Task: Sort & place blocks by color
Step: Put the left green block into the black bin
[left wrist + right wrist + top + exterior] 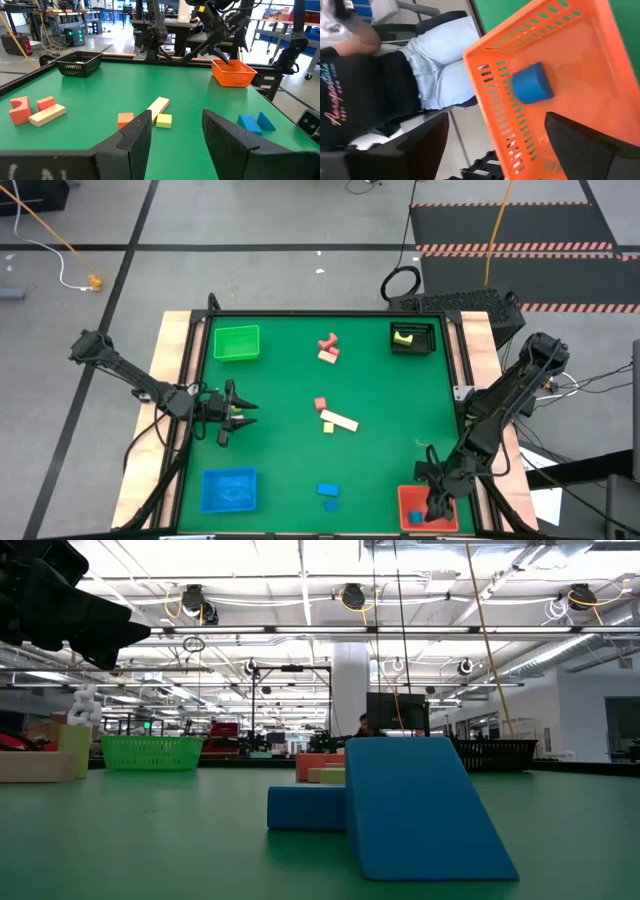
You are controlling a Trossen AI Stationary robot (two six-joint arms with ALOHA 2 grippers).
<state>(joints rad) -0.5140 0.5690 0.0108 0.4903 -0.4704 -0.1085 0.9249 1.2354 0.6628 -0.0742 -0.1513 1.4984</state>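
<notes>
Four trays stand at the table corners: green point(236, 342), black point(412, 337), blue point(229, 489) and red-orange point(418, 502). Loose blocks lie mid-table: a red arch point(20, 110), a red piece point(46, 103), a cream bar point(47, 115), a red cube point(125, 120), a long cream bar point(159, 106), a yellow cube point(164, 120), a blue bar point(305, 808) and a blue wedge point(420, 805). A yellow block point(402, 338) sits in the black tray. A blue cylinder point(532, 83) lies on the red-orange tray's floor. My right gripper point(497, 120) hovers open over that tray. My left gripper point(175, 135) is open and empty near the left edge, pointing at the middle blocks.
A person in a black shirt and light jeans point(395, 85) sits just beyond the table's near right corner, beside the red-orange tray. My right arm point(500, 395) reaches along the right edge. A black rim point(175, 380) borders the table. Green surface lies open between the block groups.
</notes>
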